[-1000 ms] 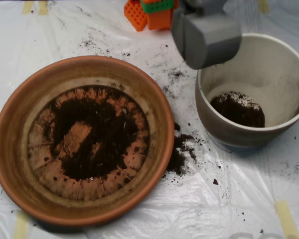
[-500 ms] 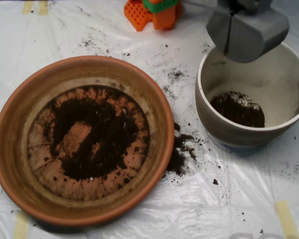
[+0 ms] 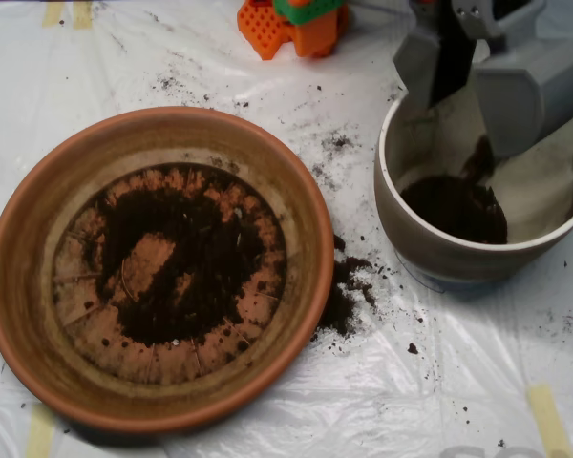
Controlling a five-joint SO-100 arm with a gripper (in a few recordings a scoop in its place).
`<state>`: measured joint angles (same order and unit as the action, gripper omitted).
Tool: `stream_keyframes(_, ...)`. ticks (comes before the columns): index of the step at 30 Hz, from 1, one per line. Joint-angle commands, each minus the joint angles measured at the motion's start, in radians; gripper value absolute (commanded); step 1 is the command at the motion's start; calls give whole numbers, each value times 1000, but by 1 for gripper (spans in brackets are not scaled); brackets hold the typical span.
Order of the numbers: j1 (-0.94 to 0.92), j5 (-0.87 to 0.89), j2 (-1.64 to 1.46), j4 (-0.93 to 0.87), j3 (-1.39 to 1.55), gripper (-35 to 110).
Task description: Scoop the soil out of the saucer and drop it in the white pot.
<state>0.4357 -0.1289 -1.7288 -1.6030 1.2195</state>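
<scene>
The terracotta saucer (image 3: pixel 24 277) sits at the left, with a dark ring of soil (image 3: pixel 186 258) spread over its ridged base. At the right stands the white pot (image 3: pixel 430 248), holding a mound of soil (image 3: pixel 454 210). My grey scoop (image 3: pixel 473 91) hangs over the pot's far rim, open, its two shells spread apart. Soil is falling from it in a dark stream (image 3: pixel 479 157) into the pot.
A spilled patch of soil (image 3: pixel 349 291) lies on the plastic sheet between saucer and pot. Orange and green plastic blocks (image 3: pixel 291 24) stand at the top edge. Loose crumbs dot the sheet around both containers.
The scoop moved right from beside the pot to over it, then opened. Soil now drops into the pot and the mound looks darker.
</scene>
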Motion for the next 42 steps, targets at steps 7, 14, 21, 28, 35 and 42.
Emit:
stream_keyframes(7, 17, 26, -112, 2, -3, 26)
stream_keyframes(14, 31, 61, -101, -9, -54, 27)
stream_keyframes(21, -60, 120, -60, -20, -187, 28)
stream_keyframes(28, -316, 186, -11, -18, -331, 31)
stream_keyframes(35, -588, 196, 8, -5, -250, 32)
stream_keyframes(42, -747, 129, -118, 255, 238, 35)
